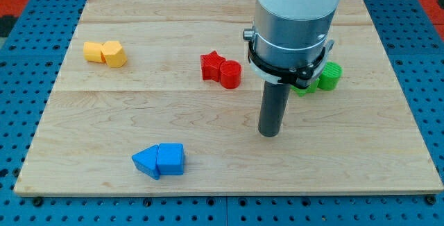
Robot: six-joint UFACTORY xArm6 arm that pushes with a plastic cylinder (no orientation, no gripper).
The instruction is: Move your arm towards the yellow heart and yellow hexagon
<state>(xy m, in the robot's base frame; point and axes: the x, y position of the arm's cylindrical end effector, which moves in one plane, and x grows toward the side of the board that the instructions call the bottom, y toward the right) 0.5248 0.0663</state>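
Your end effector is a bare rod with nothing to spread or pinch. My tip (pixel 269 133) sits on the worktop (pixel 229 177), touching no block.

Progress: barely started, I'd say. The yellow hexagon (pixel 93 50) and yellow heart (pixel 114 54) touch each other well off to the view's left of the tip and further toward the view's top. Nearly half of the board's width is left to cross.

Count: two yellow, two red (pixel 221 69) up-left of the tip, two blue (pixel 160 161) down-left, green blocks (pixel 329 76) just up-right, partly hidden by the arm, number unclear.
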